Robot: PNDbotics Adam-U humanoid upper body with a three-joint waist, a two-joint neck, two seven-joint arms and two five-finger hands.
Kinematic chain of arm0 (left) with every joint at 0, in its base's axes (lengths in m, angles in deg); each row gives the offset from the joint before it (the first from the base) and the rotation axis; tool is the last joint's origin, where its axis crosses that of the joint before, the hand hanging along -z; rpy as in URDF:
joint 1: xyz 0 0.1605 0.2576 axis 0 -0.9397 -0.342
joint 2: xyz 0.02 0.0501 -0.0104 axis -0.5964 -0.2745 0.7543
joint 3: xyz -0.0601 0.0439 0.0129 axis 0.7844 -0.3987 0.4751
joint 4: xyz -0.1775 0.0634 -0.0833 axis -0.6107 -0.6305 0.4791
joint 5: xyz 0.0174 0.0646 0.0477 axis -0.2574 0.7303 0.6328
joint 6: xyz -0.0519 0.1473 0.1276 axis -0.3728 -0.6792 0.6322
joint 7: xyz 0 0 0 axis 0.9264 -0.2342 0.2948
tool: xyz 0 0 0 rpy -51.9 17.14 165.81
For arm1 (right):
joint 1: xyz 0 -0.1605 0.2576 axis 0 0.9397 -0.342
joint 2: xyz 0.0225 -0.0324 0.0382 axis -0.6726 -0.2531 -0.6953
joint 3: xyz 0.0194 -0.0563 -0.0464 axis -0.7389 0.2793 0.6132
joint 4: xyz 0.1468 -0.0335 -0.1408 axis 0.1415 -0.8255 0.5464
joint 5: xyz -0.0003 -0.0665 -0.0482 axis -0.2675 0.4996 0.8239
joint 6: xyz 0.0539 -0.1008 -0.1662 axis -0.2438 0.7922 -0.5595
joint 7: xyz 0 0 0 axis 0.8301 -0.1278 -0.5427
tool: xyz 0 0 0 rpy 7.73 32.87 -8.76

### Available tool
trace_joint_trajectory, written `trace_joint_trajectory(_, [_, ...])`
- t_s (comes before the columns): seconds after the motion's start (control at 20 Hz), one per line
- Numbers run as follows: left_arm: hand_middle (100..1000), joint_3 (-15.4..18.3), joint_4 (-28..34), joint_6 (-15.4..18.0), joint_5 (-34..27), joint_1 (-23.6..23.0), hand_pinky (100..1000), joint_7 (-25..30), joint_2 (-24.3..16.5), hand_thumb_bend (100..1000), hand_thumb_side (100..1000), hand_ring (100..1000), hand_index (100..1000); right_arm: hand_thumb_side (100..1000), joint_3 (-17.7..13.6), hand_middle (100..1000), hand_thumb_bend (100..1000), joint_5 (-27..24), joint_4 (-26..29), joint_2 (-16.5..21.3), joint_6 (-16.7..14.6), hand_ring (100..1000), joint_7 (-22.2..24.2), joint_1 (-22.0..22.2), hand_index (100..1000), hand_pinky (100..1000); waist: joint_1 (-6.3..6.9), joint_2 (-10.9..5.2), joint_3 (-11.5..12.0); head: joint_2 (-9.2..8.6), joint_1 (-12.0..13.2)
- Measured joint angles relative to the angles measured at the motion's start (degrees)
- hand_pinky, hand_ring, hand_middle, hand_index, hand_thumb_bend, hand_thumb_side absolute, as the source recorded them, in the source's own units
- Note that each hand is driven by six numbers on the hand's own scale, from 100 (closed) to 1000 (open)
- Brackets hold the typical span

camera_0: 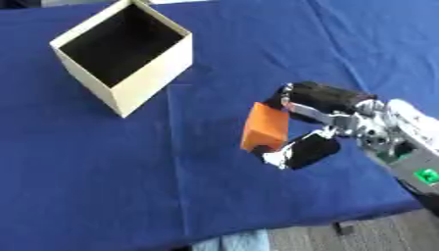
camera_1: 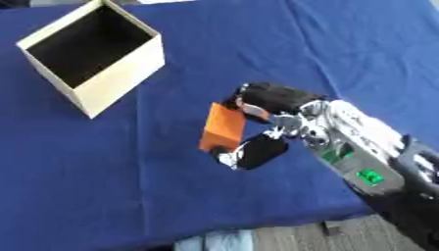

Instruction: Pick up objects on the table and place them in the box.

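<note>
1. Work surface: a table covered with a blue cloth [camera_0: 103,186] fills nearly the whole view. A strip of grey floor [camera_0: 360,235] shows past the near edge, at the lower right.

2. Box [camera_0: 150,73]: an open-topped, cream-coloured box stands on the cloth at the upper left. It sits turned, with one corner pointing toward the robot. Its interior is dark, and nothing can be made out inside it.

3. Block [camera_0: 264,127]: one orange, rectangular block is located right of centre, well apart from the box and nearer to the robot. It is held on edge, tilted, with a broad face toward the camera.

4. Right hand [camera_1: 279,125]: the arm enters from the lower right corner. The hand is closed on the block. The black fingers [camera_0: 322,95] curl against the upper right edge of the block, and the thumb [camera_0: 304,152] presses at its lower right corner. The block sits in the pinch between them.

5. Block-to-cloth contact: the lower edge of the block is clear of the cloth.

6. Right forearm [camera_1: 360,147]: silver and white housings with a small green mark [camera_1: 370,177] extend back from the wrist toward the lower right.

7. Left hand: it appears in neither view.

8. Near edge: a pale blue piece of fabric [camera_0: 231,242] shows below the table edge at the bottom centre.
</note>
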Motion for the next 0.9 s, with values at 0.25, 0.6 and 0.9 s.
trace_joint_trajectory(0.25, [678, 0.0, 0.0, 0.1, 0.0, 0.3, 685, 0.1, 0.0, 695, 892, 626, 785, 492, -2.4, 467, 100, -4.5, 0.0, 2.8, 0.0, 813, -1.3, -5.4, 669, 839, 0.29, -0.04, 0.1, -0.01, 0.6])
trace_joint_trajectory(0.6, [678, -0.3, 0.0, 0.9, -0.5, 2.5, 684, 0.9, 0.0, 689, 895, 625, 783, 485, -5.2, 465, 100, -8.4, 0.1, 4.7, 2.0, 789, -0.5, -15.2, 667, 823, 1.15, 2.0, 2.2, -2.83, 0.6])
trace_joint_trajectory(0.9, [679, -0.4, 0.0, 1.4, -0.6, 4.2, 683, 1.3, 0.0, 685, 896, 624, 783, 488, -6.8, 459, 100, -8.7, -0.9, 4.8, 4.4, 780, 1.1, -21.9, 662, 811, 0.83, 4.46, 4.4, -7.74, -1.8])
